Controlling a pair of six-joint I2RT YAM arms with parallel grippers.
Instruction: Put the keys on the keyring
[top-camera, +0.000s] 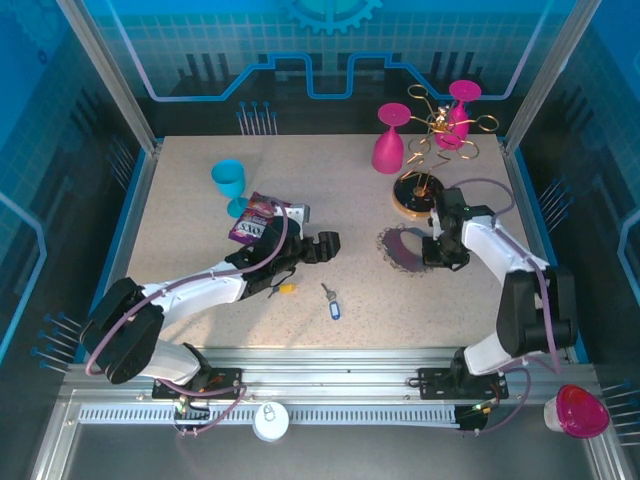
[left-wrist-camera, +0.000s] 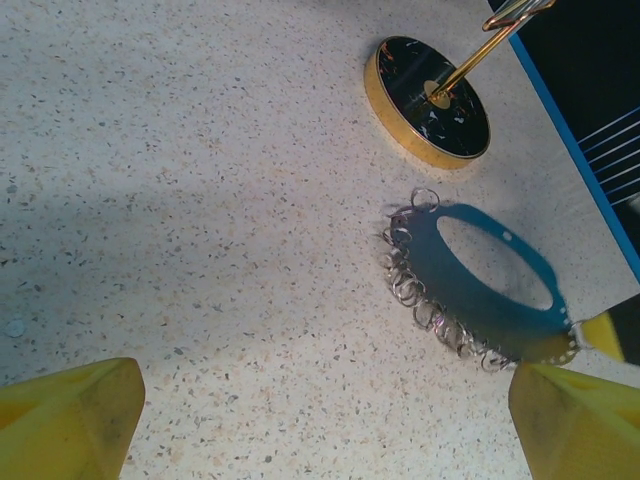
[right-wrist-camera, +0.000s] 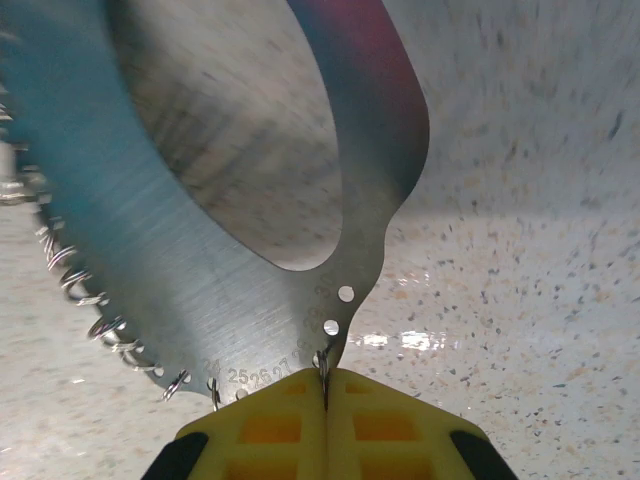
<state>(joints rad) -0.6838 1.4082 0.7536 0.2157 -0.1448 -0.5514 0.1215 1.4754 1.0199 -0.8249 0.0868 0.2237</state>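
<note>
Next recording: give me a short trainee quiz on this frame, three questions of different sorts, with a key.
1. True or false: the right gripper has its fingers shut on the edge of the keyring.
2. Of the yellow-headed key and the blue-tagged key, which lies nearer the keyring?
3. Fill in: the left gripper holds nothing; its fingers stand ____.
Key: 1 true; 2 the blue-tagged key; 3 open.
</note>
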